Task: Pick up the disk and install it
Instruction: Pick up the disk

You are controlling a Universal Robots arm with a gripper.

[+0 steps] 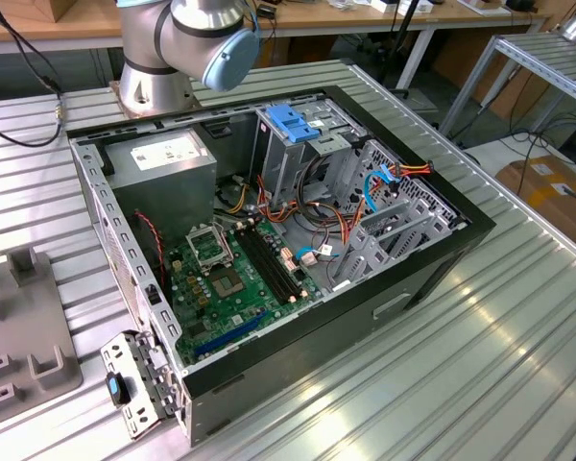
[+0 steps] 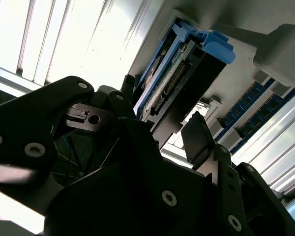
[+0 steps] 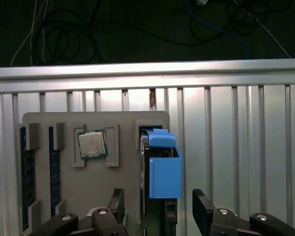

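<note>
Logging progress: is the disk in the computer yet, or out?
Out. The disk stands on edge in the grey tray, between the open fingers of the gripper.

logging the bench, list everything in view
table: one, silver slats
tray: one, grey, on the table
disk: one, blue rails, on edge in the tray
processor chip: one, silver, in a tray pocket
memory sticks: two, blue, in tray slots
computer case: one, black, open, on the table
motherboard: one, green, inside the case
power supply: one, grey, inside the case
latch: one, light blue, inside the case
arm: one, silver, by the case
claw: one, black, open, straddling the disk
</note>
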